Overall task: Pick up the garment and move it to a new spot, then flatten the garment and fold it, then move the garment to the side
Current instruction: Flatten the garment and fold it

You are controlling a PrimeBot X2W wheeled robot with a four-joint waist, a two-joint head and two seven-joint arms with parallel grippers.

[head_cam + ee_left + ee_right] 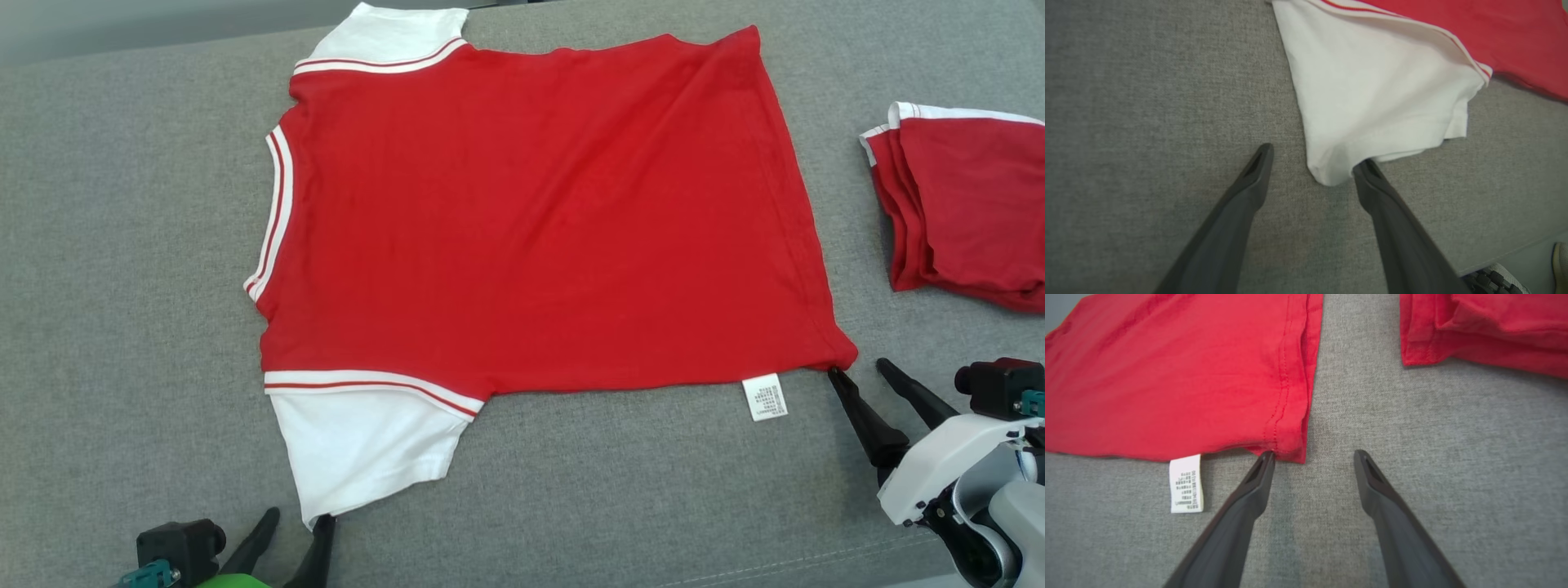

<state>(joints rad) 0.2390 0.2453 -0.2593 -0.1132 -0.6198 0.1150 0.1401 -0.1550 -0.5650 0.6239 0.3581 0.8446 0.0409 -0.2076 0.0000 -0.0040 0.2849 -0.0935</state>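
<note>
Head view: red shirt (pixel 531 220) lies lengthwise left-right; my spread left gripper (pixel 299 516) meets its lower-left sleeve (pixel 359 441), my spread right gripper (pixel 859 367) its lower-right hem corner (pixel 841 353).

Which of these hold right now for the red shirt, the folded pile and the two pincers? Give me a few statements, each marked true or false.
1. The red shirt lies spread out flat on the grey surface. True.
2. The left pincer is clamped on the white sleeve. False: its jaws stand open, with the sleeve's corner lying between the fingertips.
3. A white care label sticks out from the shirt's edge. True.
4. The right pincer holds the folded red garment. False: it is open at the shirt's hem corner, and the folded garment lies apart to the side.
</note>
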